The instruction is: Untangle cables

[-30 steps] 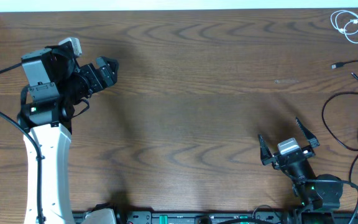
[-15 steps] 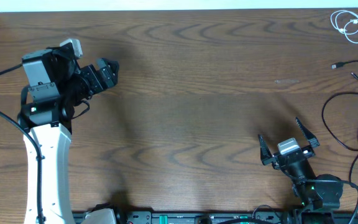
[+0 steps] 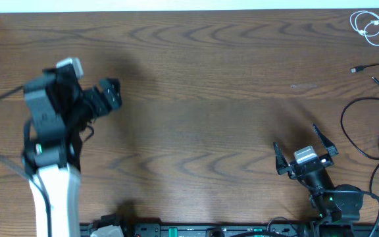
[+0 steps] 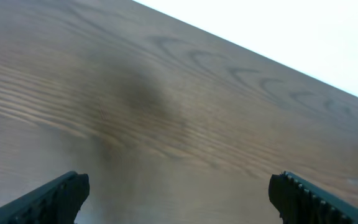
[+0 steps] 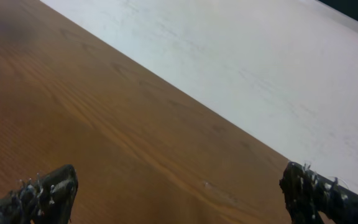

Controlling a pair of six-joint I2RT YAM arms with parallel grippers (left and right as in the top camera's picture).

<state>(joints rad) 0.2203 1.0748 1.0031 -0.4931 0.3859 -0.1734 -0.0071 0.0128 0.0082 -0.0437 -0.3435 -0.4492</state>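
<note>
Cables lie at the surface's (image 3: 202, 99) far right side: black ones (image 3: 364, 100) loop loosely along the right edge, with small plug ends pointing left, and a short white one (image 3: 370, 27) sits coiled in the far right corner, apart from them. The left gripper (image 3: 112, 92) hangs over the far left part of the surface, well away from every cable, jaws spread wide and holding nothing. The right gripper (image 3: 296, 138) is near the front edge, just left of the black loops, also wide and empty.
</note>
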